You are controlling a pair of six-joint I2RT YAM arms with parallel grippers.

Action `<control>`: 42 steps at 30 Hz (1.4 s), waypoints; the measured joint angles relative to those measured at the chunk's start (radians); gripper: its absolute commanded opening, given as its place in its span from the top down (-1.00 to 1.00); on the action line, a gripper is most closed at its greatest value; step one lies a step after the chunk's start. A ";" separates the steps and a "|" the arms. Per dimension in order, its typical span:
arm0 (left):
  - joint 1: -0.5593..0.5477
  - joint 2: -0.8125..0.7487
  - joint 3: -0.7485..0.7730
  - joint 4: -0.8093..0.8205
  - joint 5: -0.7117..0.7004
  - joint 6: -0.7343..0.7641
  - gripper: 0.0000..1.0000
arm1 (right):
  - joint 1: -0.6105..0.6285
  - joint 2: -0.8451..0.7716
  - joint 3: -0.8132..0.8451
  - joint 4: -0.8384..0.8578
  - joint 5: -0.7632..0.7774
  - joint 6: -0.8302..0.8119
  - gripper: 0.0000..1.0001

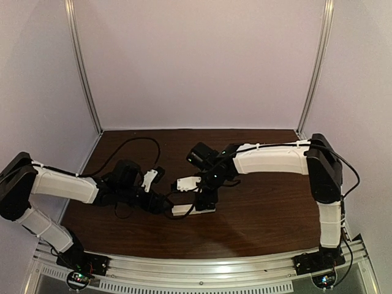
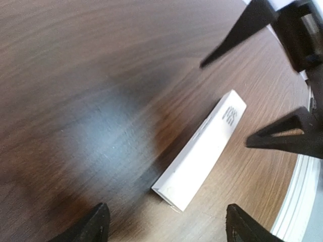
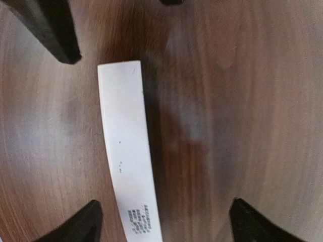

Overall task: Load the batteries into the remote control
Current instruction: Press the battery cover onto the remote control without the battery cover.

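**Top external view.** The remote control (image 1: pixel 193 209) is recorded lying flat on the brown tabletop (image 1: pixel 263 208), near its middle and slightly towards the near edge. The left end effector (image 1: pixel 166 206) is placed just beside the remote's left end. The right end effector (image 1: pixel 207 195) is poised directly above its right part. The jaw spread cannot be read from this height. No batteries are seen on the wood.

**Left wrist view.** The remote is shown as a slim white bar resting on one broad face, with a patch of small dark print at its far end. The left end effector's fingers (image 2: pixel 98 224) are spread wide. Nothing is held between them, and the bar's near end lies apart from both. The right end effector's dark fingers (image 2: pixel 237 33) are seen beyond the far end, also parted.

**Right wrist view.** The bar is seen from above, its upper face plain and closed, with fine print at the near end. The right end effector's fingers (image 3: pixel 75 224) are set wide. The printed end lies between them, closer to one finger, and is touched by neither.

**Task status (judged).** No open compartment, loose cover or loose cell is shown in any view. Loading may therefore be complete, but the contents of the remote cannot be confirmed. If cells are missing, they are yet to be found and inserted.
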 measured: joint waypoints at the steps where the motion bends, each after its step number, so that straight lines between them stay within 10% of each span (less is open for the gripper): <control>1: 0.002 -0.017 -0.005 0.003 -0.005 -0.014 -0.66 | -0.002 -0.028 -0.009 0.010 0.003 0.016 -0.99; 9: 0.002 -0.151 -0.043 0.024 -0.080 -0.105 -0.83 | -0.036 -0.340 -0.174 0.234 0.052 0.179 -0.99; 13: 0.002 -0.203 -0.064 0.018 -0.126 -0.157 -0.43 | -0.076 -0.425 -0.249 0.312 0.083 0.322 -0.99; 20: -0.023 -0.198 -0.066 -0.004 -0.161 -0.220 0.08 | -0.163 -0.420 -0.313 0.316 -0.009 0.633 -0.40; 42: -0.095 -0.005 -0.014 -0.023 -0.147 -0.290 0.37 | -0.211 -0.323 -0.561 0.469 -0.284 0.998 -0.14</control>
